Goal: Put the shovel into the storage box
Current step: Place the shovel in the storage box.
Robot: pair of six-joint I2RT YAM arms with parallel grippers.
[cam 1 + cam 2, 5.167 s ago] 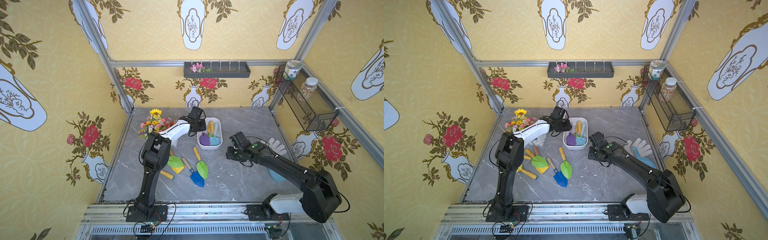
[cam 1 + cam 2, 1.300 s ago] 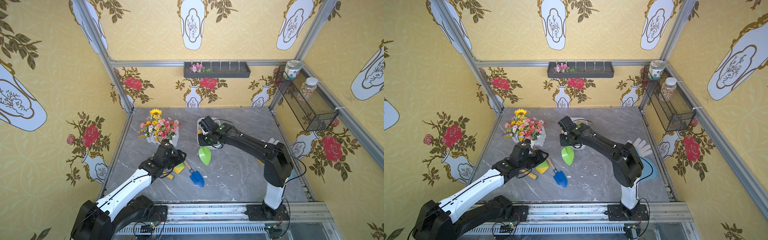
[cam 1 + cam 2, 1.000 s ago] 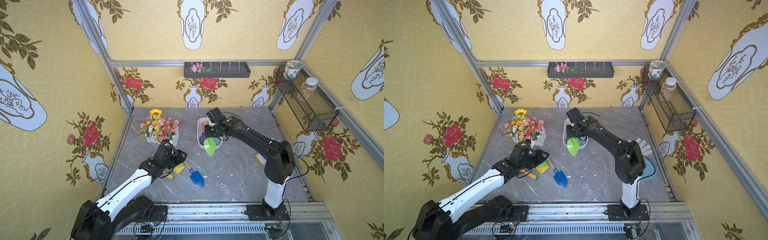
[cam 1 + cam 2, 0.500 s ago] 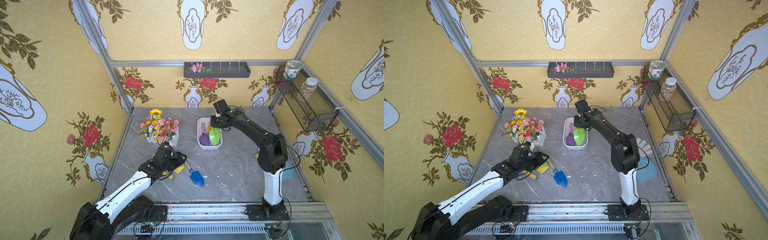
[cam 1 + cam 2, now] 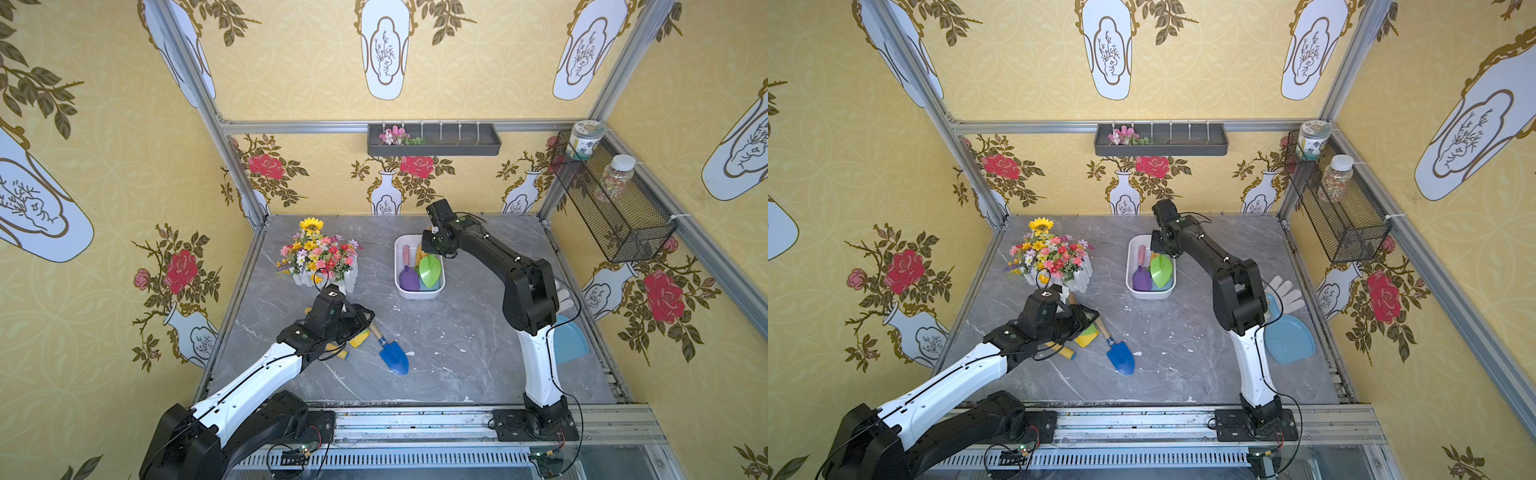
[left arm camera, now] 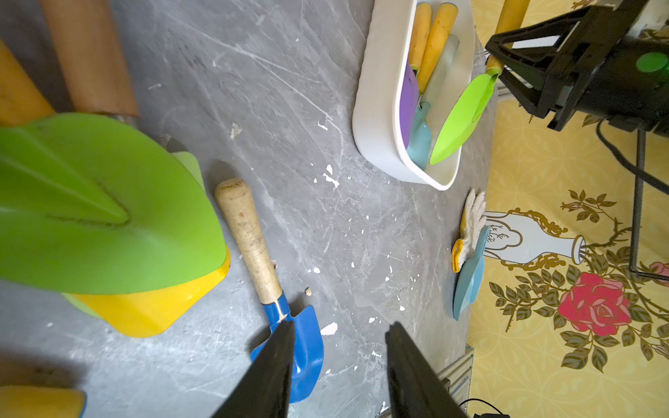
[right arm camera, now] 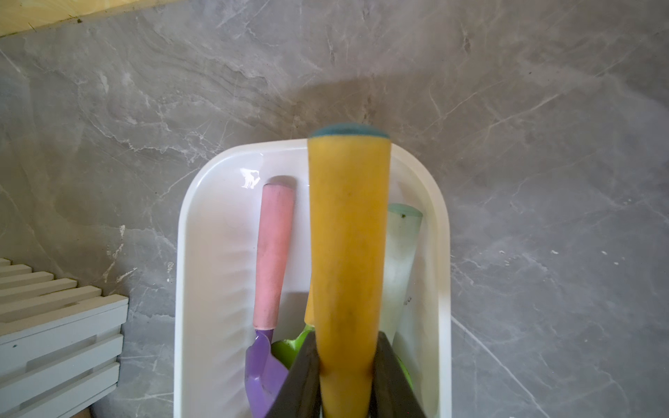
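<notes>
The right gripper (image 5: 432, 245), clamped on the handle of the green shovel (image 5: 429, 270), has carried it into the box (image 5: 419, 294) at centre frame. Letting go looks like the next step. The left gripper (image 5: 366, 319) hangs lower left with its jaws partly apart, empty.

Storage box (image 5: 419, 294): stood on table (image 5: 457, 353), right of flower arrangement (image 5: 320, 257); other shovels (image 5: 408, 277) lay inside, one shovel (image 5: 429, 270) tilted over them.
Loose shovel (image 5: 388, 349): lay nearer the front, beside two more shovels (image 5: 1087, 336).
Dustpan (image 5: 571, 340), glove (image 5: 1283, 289): right edge.
Compartment tray (image 5: 432, 147), wire basket (image 5: 615, 216): on back and right walls.

At least six shovels (image 5: 392, 357) (three loose), one storage box (image 5: 419, 294), two jars (image 5: 584, 139).
</notes>
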